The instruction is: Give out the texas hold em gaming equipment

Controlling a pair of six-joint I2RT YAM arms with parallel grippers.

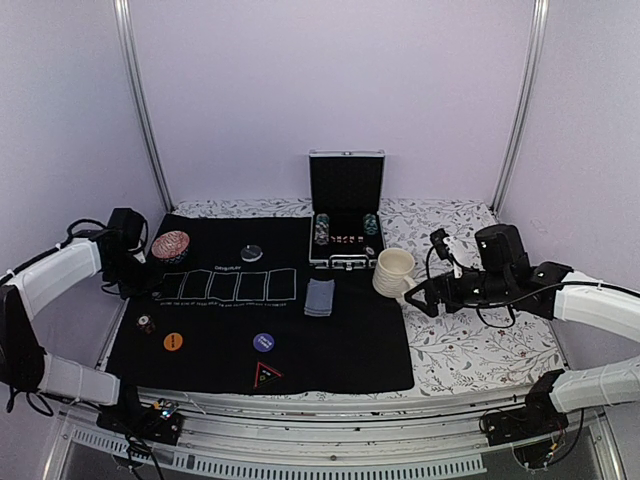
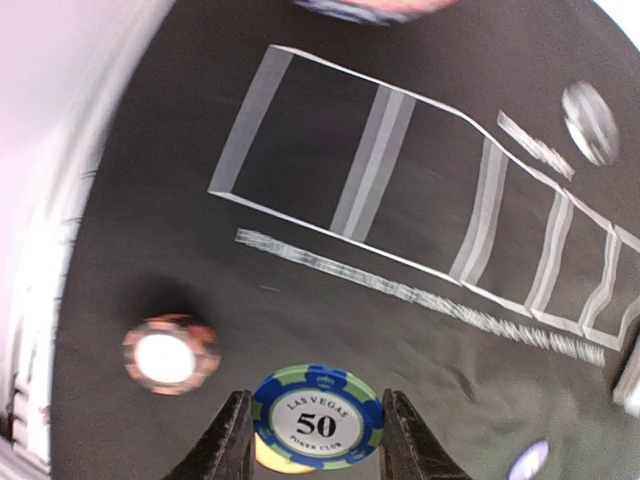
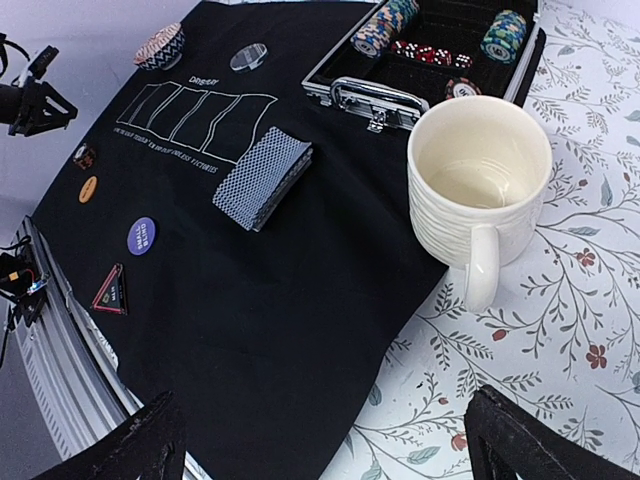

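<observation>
The poker chip [image 2: 318,420], blue and green and marked 50, is gripped at its edges between the part-closed fingers of the left gripper [image 2: 317,398], over the left side of the black mat [image 1: 330,340] near an orange-edged chip [image 2: 170,355]. Dealing chips out to a place is judged to be in hand, so lowering onto bare mat and a release are called for. The left arm is reached forward along the mat's left edge; the right gripper [image 3: 320,440] is spread wide and empty near the mug [image 3: 478,190].
</observation>
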